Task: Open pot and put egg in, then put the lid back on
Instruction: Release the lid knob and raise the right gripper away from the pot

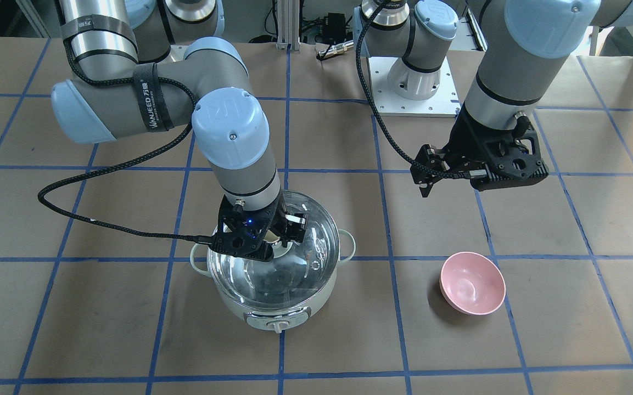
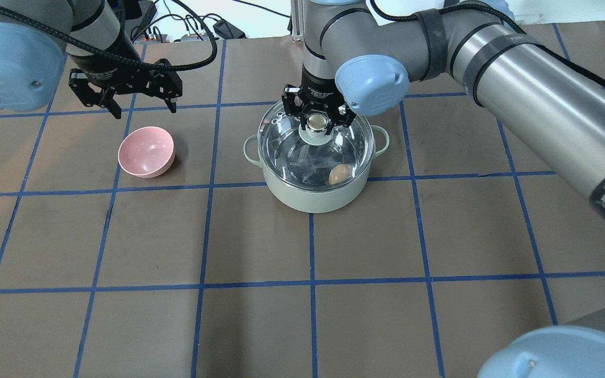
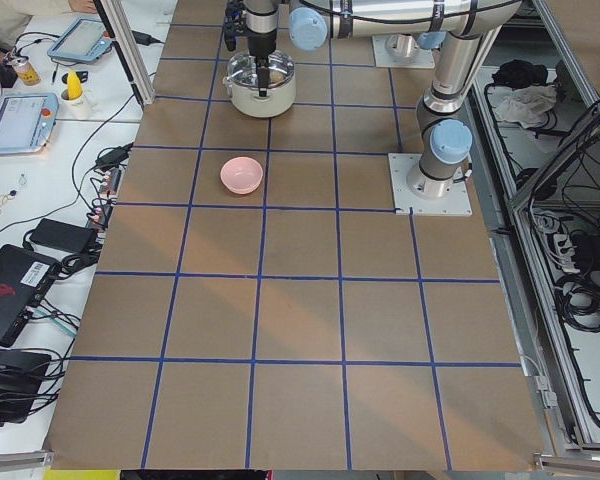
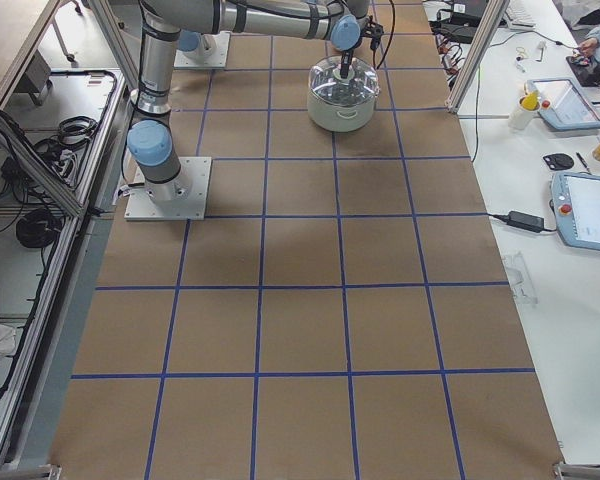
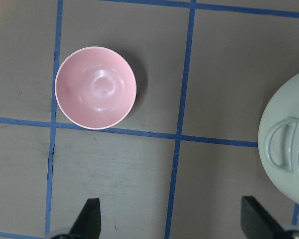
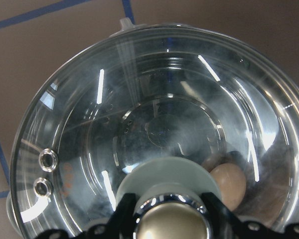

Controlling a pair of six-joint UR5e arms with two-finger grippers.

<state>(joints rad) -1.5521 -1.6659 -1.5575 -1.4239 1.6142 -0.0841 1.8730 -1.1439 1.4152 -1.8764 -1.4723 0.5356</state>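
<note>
Overhead exterior: right gripper (image 2: 316, 119) clamps the knob (image 2: 316, 124) of the lid (image 2: 292, 152) seated on the pot (image 2: 312, 199), egg (image 2: 339, 174) inside; left gripper (image 2: 144, 110) wide, empty.

Pot (image 2: 312, 197) mouth: sealed by lid (image 2: 292, 152), right gripper (image 2: 317, 123) clamped round its knob (image 6: 172, 226). Bare tabletop (image 2: 213, 157) strip between pot and pink bowl (image 2: 146, 152); left gripper (image 2: 145, 109) hangs spread just beyond the bowl
</note>
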